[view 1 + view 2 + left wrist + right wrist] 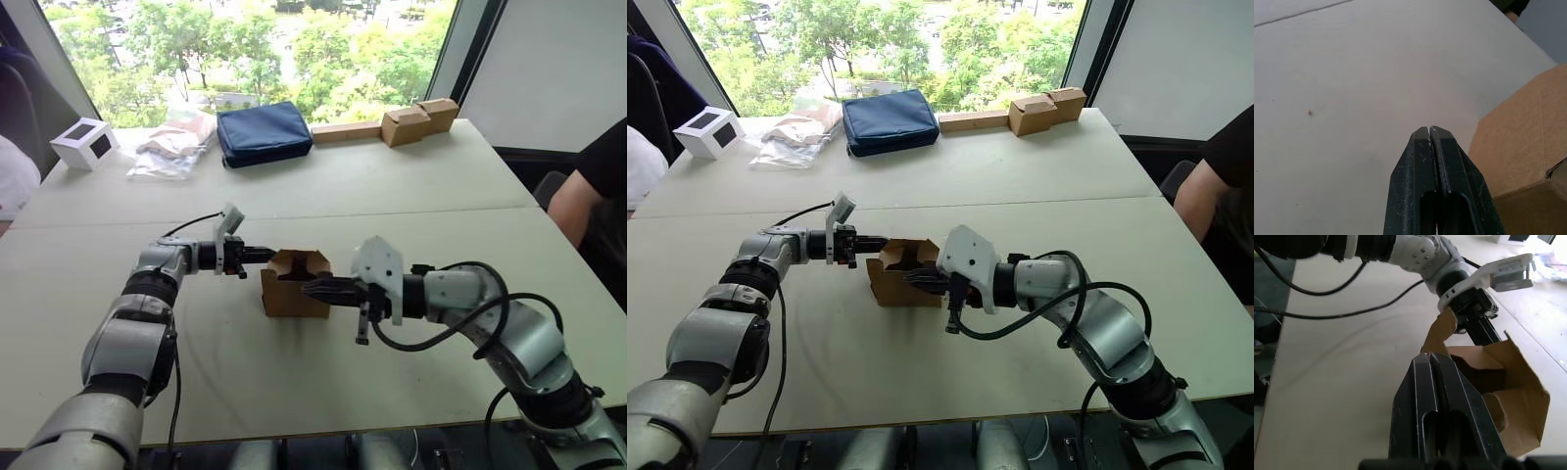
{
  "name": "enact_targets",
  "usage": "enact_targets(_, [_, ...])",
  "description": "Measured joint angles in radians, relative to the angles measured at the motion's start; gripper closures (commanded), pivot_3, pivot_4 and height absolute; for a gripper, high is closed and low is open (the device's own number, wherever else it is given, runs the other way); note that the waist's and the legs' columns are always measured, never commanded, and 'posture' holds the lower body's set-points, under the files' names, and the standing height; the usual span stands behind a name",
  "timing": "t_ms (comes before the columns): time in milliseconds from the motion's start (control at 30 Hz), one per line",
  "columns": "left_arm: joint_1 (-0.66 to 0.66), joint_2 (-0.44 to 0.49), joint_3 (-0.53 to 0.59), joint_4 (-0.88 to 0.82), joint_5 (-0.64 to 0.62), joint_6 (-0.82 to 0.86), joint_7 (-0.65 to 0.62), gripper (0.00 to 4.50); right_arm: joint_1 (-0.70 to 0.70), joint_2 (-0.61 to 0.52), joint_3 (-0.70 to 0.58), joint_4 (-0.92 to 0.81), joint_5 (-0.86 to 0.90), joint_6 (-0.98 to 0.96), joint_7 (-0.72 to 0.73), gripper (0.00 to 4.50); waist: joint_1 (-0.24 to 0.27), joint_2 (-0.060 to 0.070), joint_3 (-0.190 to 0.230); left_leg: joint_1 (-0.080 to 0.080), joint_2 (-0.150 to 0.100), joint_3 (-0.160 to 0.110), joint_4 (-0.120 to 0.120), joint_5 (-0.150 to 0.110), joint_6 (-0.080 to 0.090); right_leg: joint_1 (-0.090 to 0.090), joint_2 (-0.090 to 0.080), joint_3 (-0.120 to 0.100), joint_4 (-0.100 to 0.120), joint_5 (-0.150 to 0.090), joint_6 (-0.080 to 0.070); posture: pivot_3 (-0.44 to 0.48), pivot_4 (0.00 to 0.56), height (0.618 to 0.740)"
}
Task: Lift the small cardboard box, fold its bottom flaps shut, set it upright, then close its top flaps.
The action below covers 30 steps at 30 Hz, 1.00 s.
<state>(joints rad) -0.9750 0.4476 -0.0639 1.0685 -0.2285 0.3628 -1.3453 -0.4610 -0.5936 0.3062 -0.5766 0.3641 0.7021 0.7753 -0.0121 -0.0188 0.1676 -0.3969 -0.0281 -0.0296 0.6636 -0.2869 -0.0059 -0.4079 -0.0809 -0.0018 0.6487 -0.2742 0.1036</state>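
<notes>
The small cardboard box [287, 296] stands on the table between my two arms, open end up, with its top flaps [1442, 329] raised. My left gripper [266, 255] is shut, and its tips reach the box's upper left rim beside a raised flap. In the left wrist view the box [1528, 142] lies just beside the closed fingers [1422, 161], with nothing between them. My right gripper [312, 288] is shut too, and its tips are in the air above and in front of the box's front top edge. The bottom flaps are hidden under the box.
At the far edge of the table lie a navy pouch [263, 132], clear plastic bags [176, 145], a white box with a dark window [85, 142] and tan cardboard blocks on a strip [416, 119]. A person's arm [588, 191] shows at the right.
</notes>
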Motion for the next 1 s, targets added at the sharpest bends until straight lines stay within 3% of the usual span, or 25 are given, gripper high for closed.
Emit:
enact_targets(567, [0.122,0.006,0.0,-0.176,0.023,0.034,-0.034,4.47,-0.056,0.045,0.102,0.18,-0.166,-0.133,0.018,4.5,-0.001,0.0,0.0,0.0,0.0,-0.001,0.0,0.0,0.0,0.0,0.0,0.0,0.0,0.0,0.0,0.0,0.15,0.737])
enact_targets(867, [0.171,0.006,0.001,-0.263,0.02,0.074,-0.013,4.47,-0.056,0.075,0.118,0.238,-0.209,-0.173,0.026,4.5,0.0,0.0,0.0,0.0,0.0,0.0,0.0,0.0,0.0,0.0,0.0,0.0,0.0,0.0,0.0,0.0,0.15,0.737])
enact_targets(1000, [0.18,0.011,0.032,-0.267,0.016,0.082,0.052,4.47,-0.057,0.087,0.118,0.256,-0.221,-0.188,0.035,4.5,-0.001,0.0,0.0,0.0,0.0,-0.001,0.0,0.0,0.0,0.0,0.0,0.0,0.001,0.0,0.0,0.0,0.15,0.737])
